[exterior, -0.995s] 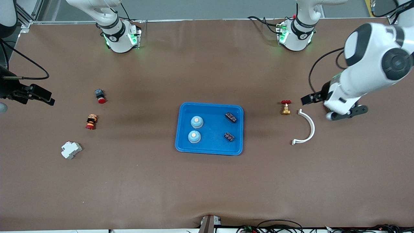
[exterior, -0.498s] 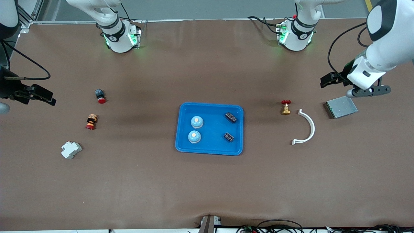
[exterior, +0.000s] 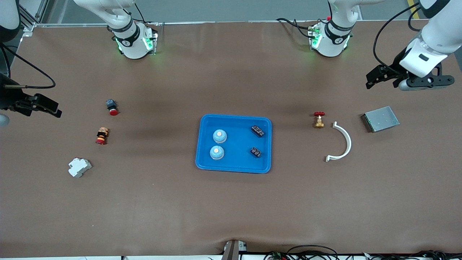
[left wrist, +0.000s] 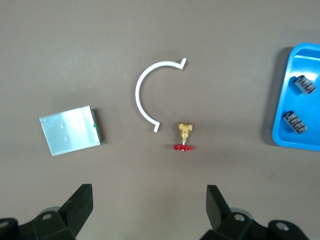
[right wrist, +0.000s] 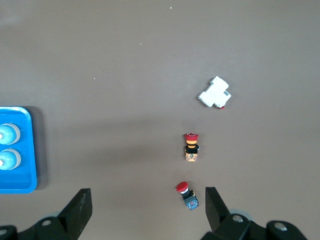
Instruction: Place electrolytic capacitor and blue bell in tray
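the blue tray (exterior: 234,168) is holding two blue bells (exterior: 219,136) and two capacitors (exterior: 257,131), lying between the grippers; left gripper (left wrist: 149,205) and right gripper (right wrist: 148,207) are hovering spread and empty

Bright-blue tray (exterior: 234,168); perhaps black capacitors (exterior: 257,131).
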Controlling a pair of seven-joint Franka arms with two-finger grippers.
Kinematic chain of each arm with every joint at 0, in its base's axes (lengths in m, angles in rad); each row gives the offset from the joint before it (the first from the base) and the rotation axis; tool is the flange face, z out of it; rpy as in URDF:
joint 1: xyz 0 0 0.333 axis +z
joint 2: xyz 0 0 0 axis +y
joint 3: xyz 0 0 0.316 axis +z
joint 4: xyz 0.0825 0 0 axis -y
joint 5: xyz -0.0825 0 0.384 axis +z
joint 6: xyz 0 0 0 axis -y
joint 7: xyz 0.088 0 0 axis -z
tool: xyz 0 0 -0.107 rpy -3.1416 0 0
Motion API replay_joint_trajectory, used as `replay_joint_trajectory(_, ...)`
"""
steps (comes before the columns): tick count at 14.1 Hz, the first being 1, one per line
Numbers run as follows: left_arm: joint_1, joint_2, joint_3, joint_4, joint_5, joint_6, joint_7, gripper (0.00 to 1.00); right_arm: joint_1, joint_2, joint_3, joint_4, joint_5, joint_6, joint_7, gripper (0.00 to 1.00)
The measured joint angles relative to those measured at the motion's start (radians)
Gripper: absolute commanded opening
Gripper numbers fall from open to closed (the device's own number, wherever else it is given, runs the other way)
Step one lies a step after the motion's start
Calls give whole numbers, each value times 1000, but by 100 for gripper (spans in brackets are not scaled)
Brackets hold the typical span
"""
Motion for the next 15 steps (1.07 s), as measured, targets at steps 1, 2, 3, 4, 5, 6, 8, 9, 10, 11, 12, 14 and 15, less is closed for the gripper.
replay_joint_trajectory(1, 0, 10, 1, 40, 0, -7, 10, 100, 0, -1, 0, 0, 0, 1, 0, 100)
replay_joint_trajectory(2, 0, 26, 1, 91, 0, -29, 14, 100, 0, -2, 0, 0, 0, 2, 0, 100)
replay_joint_trajectory(3, 0, 50, 0, 147, 1, -60, 15, 100, 0, -3, 0, 0, 0, 3, 0, 100)
replay_joint_trajectory(4, 0, 80, 0, 206, 2, -92, 17, 100, 0, -3, 0, 0, 0, 3, 0, 100)
replay_joint_trajectory(5, 0, 111, -1, 263, 4, -120, 17, 100, 0, -3, 0, 0, 0, 3, 0, 100)
replay_joint_trajectory(6, 0, 141, -3, 314, 6, -142, 17, 100, 0, -4, 0, 0, 0, 3, 0, 100)
replay_joint_trajectory(8, -1, 177, -6, 375, 8, -159, 18, 100, -6, -4, -2, 0, 0, 3, 0, 100)
replay_joint_trajectory(9, -2, 186, -8, 397, 8, -161, 18, 100, -11, -4, -2, 0, 0, 3, 0, 100)
replay_joint_trajectory(10, -3, 196, -8, 421, 11, -164, 18, 100, -15, -4, -3, -1, 0, 3, 0, 100)
replay_joint_trajectory(11, -3, 209, -8, 450, 18, -176, 18, 100, -17, -4, -3, -1, 0, 2, 0, 100)
replay_joint_trajectory(12, -3, 229, -8, 484, 25, -195, 18, 100, -18, -4, -3, -1, 0, 1, 0, 100)
replay_joint_trajectory(14, -3, 282, -8, 561, 27, -251, 18, 100, -18, -4, -3, -1, 0, 0, 0, 100)
replay_joint_trajectory(15, -3, 309, -8, 591, 28, -277, 18, 100, -18, -4, -3, -1, 0, 0, 0, 100)
